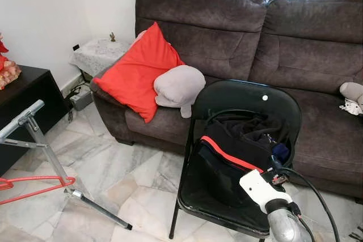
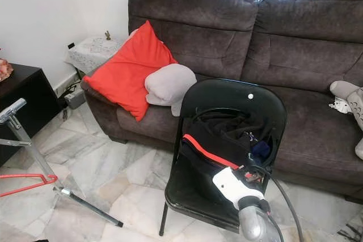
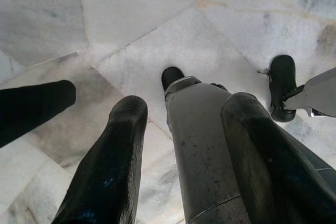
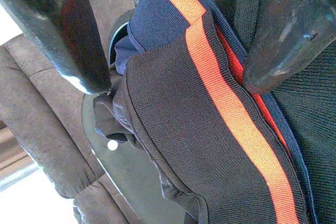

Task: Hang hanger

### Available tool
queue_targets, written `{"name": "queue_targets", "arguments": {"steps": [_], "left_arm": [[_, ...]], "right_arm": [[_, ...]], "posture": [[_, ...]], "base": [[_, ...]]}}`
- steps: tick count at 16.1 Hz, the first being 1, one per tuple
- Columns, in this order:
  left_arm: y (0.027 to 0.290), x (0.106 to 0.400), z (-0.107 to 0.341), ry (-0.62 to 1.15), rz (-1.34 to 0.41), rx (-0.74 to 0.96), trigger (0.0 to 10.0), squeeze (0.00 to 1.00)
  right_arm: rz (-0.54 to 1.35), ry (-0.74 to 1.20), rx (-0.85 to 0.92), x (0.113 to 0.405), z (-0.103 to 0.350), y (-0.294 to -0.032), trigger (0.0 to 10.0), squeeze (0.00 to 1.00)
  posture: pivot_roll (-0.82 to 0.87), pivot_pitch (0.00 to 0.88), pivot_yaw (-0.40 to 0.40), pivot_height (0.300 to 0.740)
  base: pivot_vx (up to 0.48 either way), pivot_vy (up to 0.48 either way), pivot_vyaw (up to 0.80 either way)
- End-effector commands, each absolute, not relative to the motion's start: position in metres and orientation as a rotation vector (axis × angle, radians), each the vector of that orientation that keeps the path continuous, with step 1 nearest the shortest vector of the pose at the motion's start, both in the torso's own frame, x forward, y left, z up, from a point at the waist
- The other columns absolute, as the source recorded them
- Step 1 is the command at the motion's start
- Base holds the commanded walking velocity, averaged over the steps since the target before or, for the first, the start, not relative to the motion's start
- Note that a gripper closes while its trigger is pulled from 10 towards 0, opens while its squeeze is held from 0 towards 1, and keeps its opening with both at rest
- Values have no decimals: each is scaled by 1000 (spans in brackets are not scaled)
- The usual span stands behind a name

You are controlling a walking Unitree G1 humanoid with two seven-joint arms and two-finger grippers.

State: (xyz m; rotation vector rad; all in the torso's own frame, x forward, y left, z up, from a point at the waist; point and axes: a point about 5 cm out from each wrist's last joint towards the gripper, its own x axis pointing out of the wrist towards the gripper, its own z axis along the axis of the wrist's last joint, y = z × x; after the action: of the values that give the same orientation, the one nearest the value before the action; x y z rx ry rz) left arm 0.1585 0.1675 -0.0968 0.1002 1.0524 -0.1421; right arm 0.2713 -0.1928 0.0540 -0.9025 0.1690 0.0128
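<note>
A red hanger (image 1: 35,189) lies low at the far left, beside the slanted leg of a silver metal rack (image 1: 44,147). My right gripper (image 4: 176,82) is open over a black chair (image 1: 249,92), its fingers (image 4: 79,35) on either side of a dark knit garment with an orange stripe (image 4: 220,103) piled on the seat. The white wrist of that arm (image 1: 258,185) reaches in from the lower right. My left gripper (image 3: 186,106) hangs open above the marble floor, holding nothing, with my own grey leg (image 3: 202,150) beyond it.
A dark brown sofa (image 1: 227,21) stands behind the chair, with a red cushion (image 1: 139,72) and a grey cushion (image 1: 178,86) on it. At the left edge stands a black cabinet (image 1: 22,100). A lace-covered side table (image 1: 96,52) fills the corner. Marble floor (image 1: 125,174) lies between rack and chair.
</note>
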Motion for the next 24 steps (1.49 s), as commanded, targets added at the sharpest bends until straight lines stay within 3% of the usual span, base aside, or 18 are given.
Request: {"name": "queue_targets", "arguments": {"steps": [1,24], "left_arm": [[164,145,-103,1114,-155,91,10000,0],[165,143,-103,1118,-154,94,10000,0]], "right_arm": [[19,171,-901,273,54,-192,10000,0],[-15,321,-868,277,34,-204,10000,0]], "posture": [[-14,29,31,740],[-8,29,31,740]], "base": [[0,0,0],[0,0,0]]}}
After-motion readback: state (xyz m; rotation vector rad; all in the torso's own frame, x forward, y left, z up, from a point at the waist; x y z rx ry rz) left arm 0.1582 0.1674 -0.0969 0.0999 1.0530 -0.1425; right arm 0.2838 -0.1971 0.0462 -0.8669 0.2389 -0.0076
